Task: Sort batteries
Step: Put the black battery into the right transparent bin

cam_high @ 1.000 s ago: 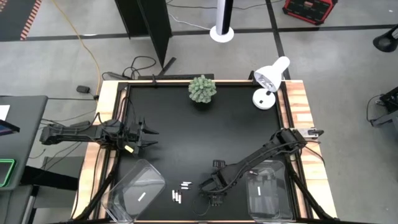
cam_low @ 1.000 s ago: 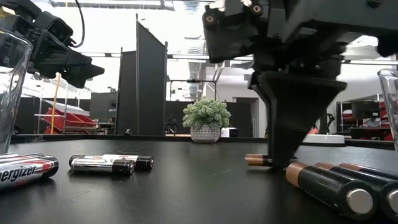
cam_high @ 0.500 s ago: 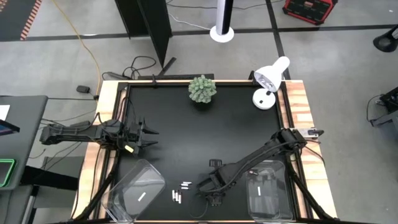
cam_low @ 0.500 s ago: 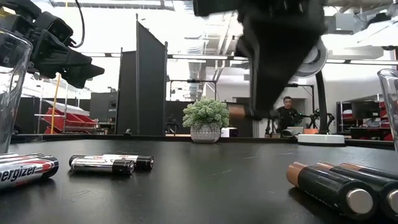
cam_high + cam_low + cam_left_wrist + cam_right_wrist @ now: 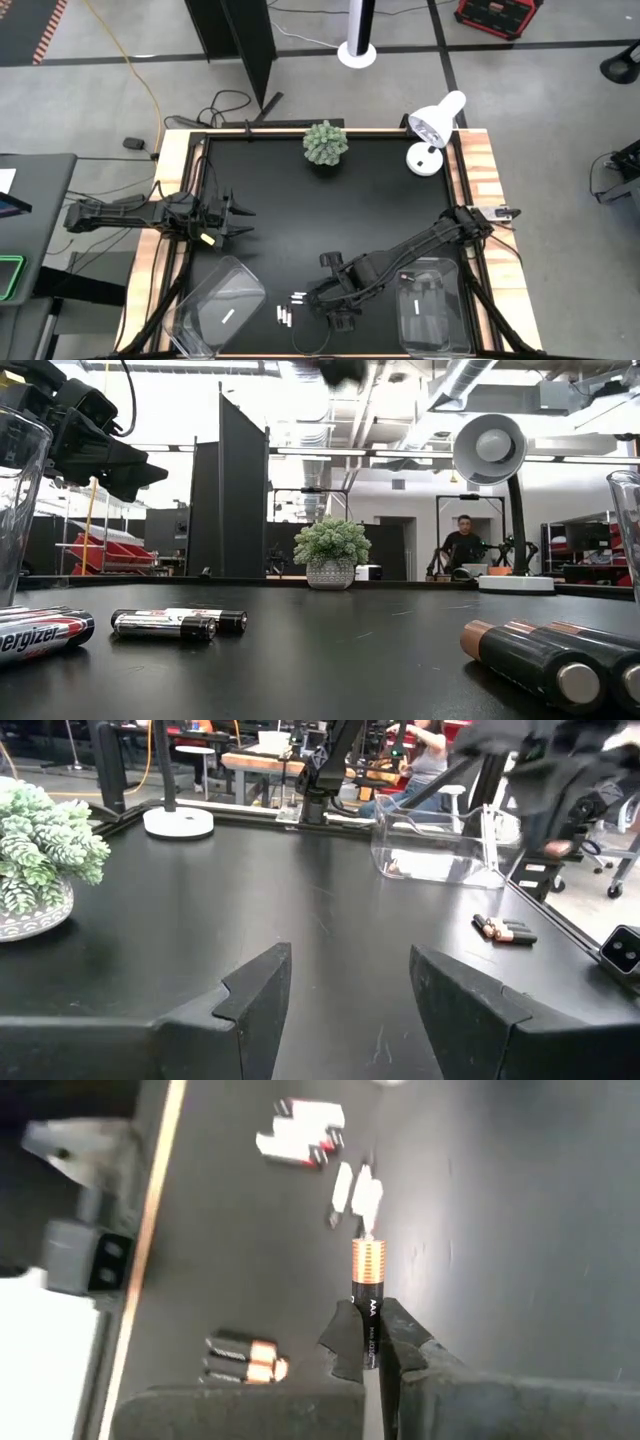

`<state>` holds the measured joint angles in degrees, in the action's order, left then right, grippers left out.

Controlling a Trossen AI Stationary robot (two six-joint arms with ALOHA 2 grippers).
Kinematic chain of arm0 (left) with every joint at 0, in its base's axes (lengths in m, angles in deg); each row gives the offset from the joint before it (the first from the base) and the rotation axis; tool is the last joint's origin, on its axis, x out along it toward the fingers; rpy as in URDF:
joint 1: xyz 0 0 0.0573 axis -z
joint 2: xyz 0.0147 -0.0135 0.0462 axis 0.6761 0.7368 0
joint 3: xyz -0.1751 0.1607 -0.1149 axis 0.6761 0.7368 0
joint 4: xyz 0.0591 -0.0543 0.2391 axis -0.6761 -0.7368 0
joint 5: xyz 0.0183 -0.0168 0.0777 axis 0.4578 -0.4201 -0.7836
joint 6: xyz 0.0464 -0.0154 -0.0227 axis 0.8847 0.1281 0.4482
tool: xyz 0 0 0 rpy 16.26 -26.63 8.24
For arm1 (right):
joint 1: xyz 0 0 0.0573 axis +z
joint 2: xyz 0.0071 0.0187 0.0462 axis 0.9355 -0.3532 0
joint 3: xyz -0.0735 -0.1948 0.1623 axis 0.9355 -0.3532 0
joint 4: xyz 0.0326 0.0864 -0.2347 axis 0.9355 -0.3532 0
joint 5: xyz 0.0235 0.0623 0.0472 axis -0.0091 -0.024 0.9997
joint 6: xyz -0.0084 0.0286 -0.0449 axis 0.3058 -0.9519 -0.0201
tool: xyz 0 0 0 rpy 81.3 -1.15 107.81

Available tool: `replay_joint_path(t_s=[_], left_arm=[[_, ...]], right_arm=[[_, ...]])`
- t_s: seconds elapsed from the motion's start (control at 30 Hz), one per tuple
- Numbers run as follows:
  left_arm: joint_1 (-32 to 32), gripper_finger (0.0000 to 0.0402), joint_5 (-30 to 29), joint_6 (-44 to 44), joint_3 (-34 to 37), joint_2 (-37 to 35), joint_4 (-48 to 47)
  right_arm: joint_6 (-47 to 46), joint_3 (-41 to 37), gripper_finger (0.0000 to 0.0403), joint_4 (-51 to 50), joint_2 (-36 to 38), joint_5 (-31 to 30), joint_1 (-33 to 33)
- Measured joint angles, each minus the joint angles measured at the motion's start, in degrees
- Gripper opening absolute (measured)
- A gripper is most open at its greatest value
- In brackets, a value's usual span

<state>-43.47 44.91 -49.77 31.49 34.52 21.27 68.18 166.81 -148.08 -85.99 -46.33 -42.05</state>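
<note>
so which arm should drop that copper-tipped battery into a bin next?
Right. Its hand is shut on the battery, lifted above the table beside the right bin. The left hand waits open at the table's left edge, holding nothing.

Bright backlit low view, blurred foreground

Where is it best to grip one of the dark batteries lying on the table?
Probably the dark middle of an outer battery, from straight above, fingers across its width: it lies flat, side by side with others, so only its outer flank is free. The right gripper holds another.
</note>
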Motion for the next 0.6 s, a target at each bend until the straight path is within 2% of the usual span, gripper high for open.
replay_joint_path(t_s=[0.2,0.37,0.6], left_arm=[[0.0,0.02,0.0,0.0,0.0,0.0,0.0],[0.0,0.02,0.0,0.0,0.0,0.0,0.0],[0.0,0.02,0.0,0.0,0.0,0.0,0.0]], right_arm=[[4.3,6.7,0.0008,0.0,0.1,0.0,0.7],[4.4,7.9,0.0008,-1.1,0.1,-0.1,1.0],[-2.0,7.9,0.0008,-3.9,0.1,-0.2,0.7]])
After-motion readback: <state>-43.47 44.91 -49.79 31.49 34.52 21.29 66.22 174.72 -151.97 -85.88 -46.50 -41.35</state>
